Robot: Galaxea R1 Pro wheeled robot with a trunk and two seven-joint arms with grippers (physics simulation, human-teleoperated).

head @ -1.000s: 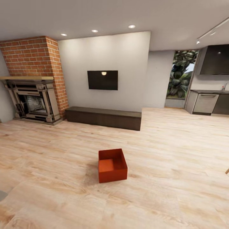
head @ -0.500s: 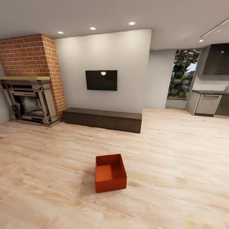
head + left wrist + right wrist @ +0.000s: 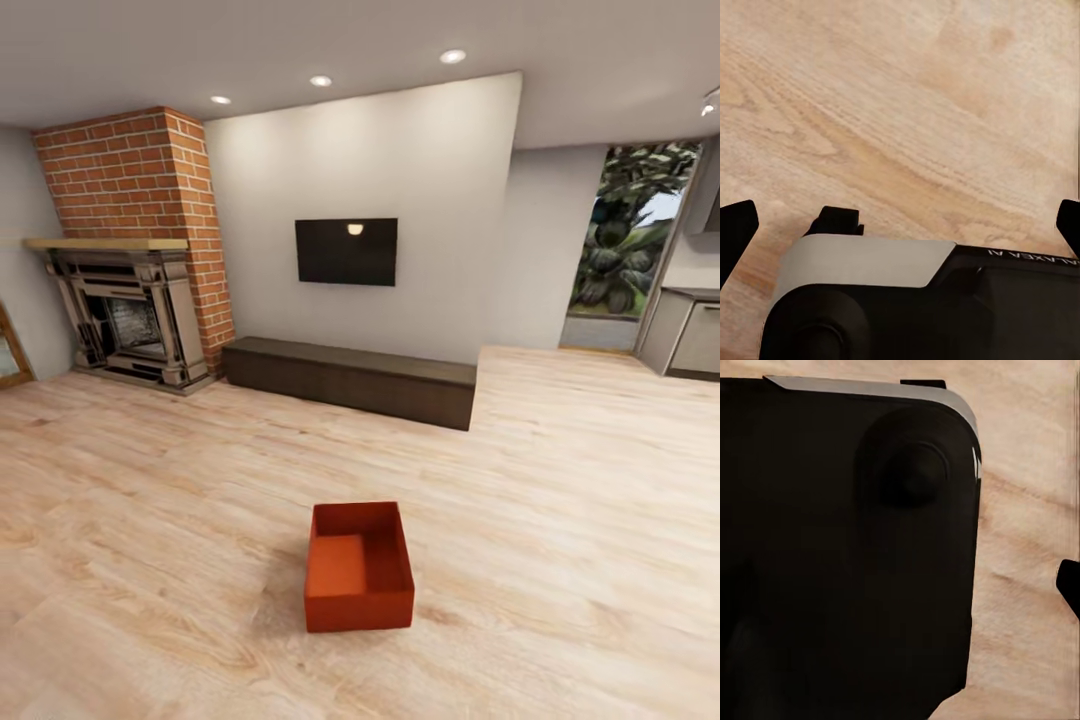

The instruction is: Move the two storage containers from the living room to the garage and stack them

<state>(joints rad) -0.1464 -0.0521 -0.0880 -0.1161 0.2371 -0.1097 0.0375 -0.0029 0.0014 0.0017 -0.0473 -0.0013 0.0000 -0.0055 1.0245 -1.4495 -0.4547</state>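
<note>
One orange-red storage container [image 3: 358,568] stands topless and upright on the living room's light wood-plank floor [image 3: 560,500], in the lower middle of the head view. In the left wrist view my left gripper [image 3: 900,223] is open, its black fingertips [image 3: 735,229] far apart at the picture's edges, with only planks between them. Of my right gripper [image 3: 900,585] one black fingertip [image 3: 1069,583] shows at the frame's edge, spread wide. The other finger is lost against my dark body. Neither gripper holds anything.
Behind the container are a brick fireplace [image 3: 130,300], a long dark cabinet [image 3: 350,380] and a wall TV [image 3: 346,251]. A kitchen unit [image 3: 692,335] and a window with foliage [image 3: 625,250] are at the far right. My own dark base [image 3: 915,300] shows in the wrist views.
The whole head view has shifted: the camera came closer and turned left, so the container now sits lower and larger. The container itself has not moved on the floor.
</note>
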